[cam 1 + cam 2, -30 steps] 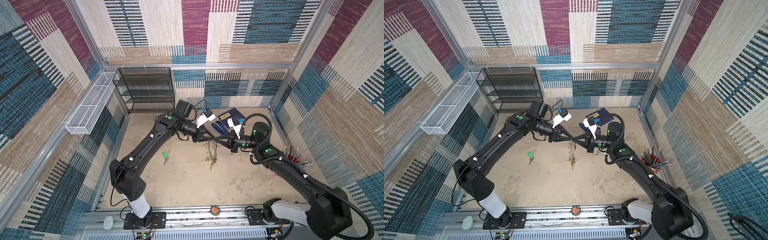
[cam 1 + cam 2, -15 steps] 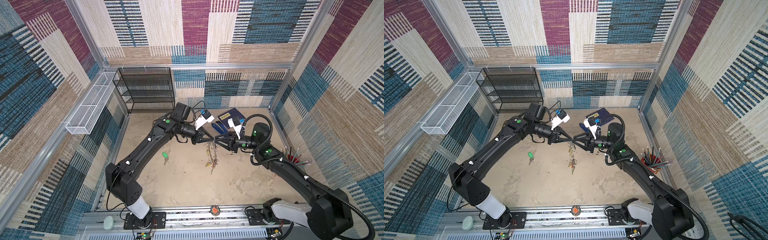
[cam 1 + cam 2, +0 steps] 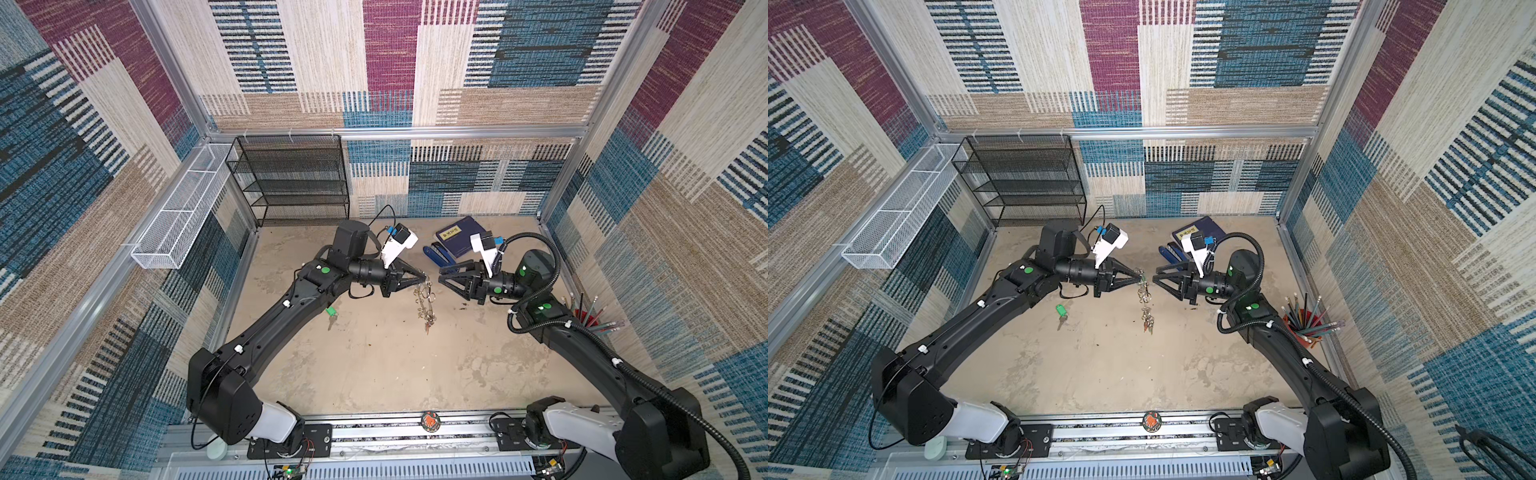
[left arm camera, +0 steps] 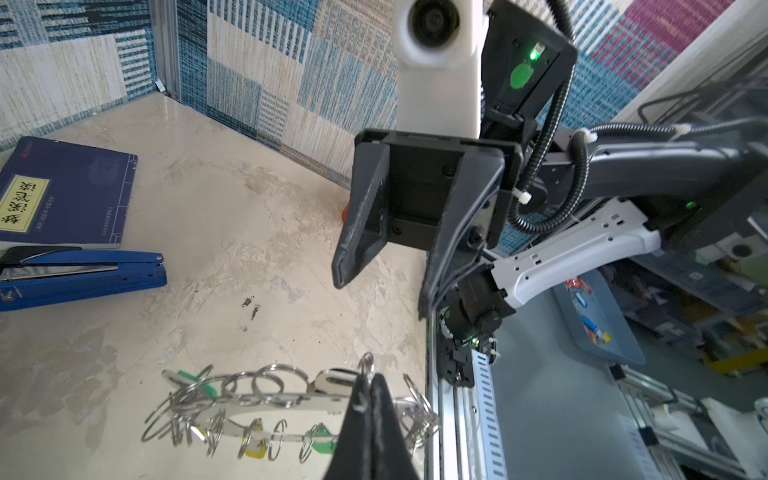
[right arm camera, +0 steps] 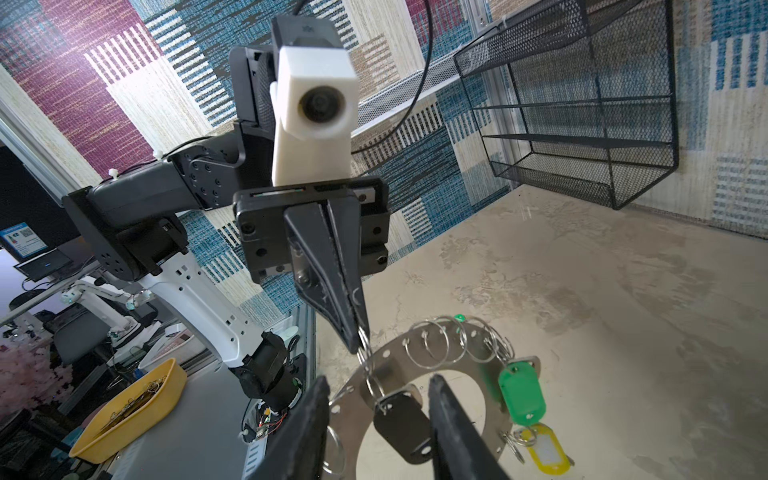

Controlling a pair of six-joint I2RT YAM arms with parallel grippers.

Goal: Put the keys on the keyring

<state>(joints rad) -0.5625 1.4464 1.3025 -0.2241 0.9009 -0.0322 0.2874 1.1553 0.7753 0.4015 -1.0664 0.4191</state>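
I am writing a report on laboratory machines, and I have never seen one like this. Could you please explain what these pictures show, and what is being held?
The machine is a pair of black robot arms, the left arm and the right arm, mounted on a rail. Two pictures look down from above. The other two come from a camera on each wrist.

The left fingers are shut on a split ring of the keyring, a flat metal ring that hangs from them. A black-tagged key seems to hang on it. The right fingers stand open beside it and hold nothing.

On the table lie a green-tagged key, a blue book and a blue stapler. A red cup of pencils stands at the right edge.
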